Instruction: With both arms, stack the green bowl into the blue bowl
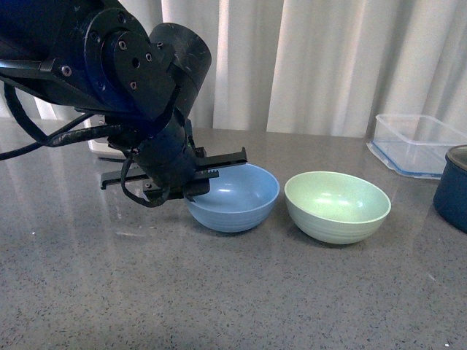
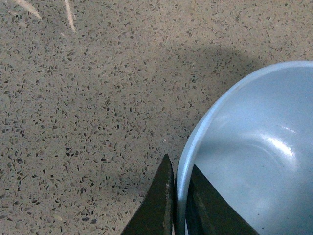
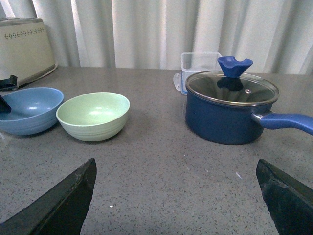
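The blue bowl [image 1: 237,198] rests on the grey counter left of centre, and the green bowl [image 1: 337,205] stands upright just to its right, a small gap between them. My left gripper [image 1: 204,179] is shut on the blue bowl's left rim; in the left wrist view its fingers [image 2: 161,200] pinch the rim of the blue bowl [image 2: 254,156], one inside and one outside. My right gripper [image 3: 177,196] is open and holds nothing, low over bare counter. From the right wrist, the green bowl [image 3: 94,116] and blue bowl [image 3: 29,110] lie well ahead of it.
A dark navy pot [image 3: 230,110] with a glass lid and blue handle stands on the counter, seen at the right edge [image 1: 454,188] in the front view. A clear plastic container [image 1: 416,144] sits behind it. A cream appliance [image 3: 24,49] stands at the back left, before white curtains.
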{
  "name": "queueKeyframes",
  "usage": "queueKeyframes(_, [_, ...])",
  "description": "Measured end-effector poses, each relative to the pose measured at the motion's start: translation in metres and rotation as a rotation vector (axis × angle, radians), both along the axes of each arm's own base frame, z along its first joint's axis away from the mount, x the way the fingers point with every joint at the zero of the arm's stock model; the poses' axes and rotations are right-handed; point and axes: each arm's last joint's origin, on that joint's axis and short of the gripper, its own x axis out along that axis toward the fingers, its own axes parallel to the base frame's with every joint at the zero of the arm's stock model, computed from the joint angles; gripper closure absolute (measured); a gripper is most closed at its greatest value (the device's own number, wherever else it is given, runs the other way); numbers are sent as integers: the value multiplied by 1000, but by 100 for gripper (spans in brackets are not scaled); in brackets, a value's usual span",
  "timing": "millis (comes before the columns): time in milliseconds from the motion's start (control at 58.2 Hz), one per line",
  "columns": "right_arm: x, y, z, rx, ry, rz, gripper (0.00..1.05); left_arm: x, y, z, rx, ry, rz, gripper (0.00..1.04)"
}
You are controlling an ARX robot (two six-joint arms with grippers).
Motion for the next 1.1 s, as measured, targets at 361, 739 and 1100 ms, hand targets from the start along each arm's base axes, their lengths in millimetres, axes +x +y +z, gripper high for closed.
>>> queueKeyframes(361, [0,0,0,0,0,0,10,-2,-2,-1,-21,-5,-15,84])
queueKeyframes(739, [0,0,0,0,0,0,10,-36,22,41,-6,-118,4,27])
queueKeyframes(1100, [0,0,0,0,0,0,10,-184,67,47,162,-182,-3,7])
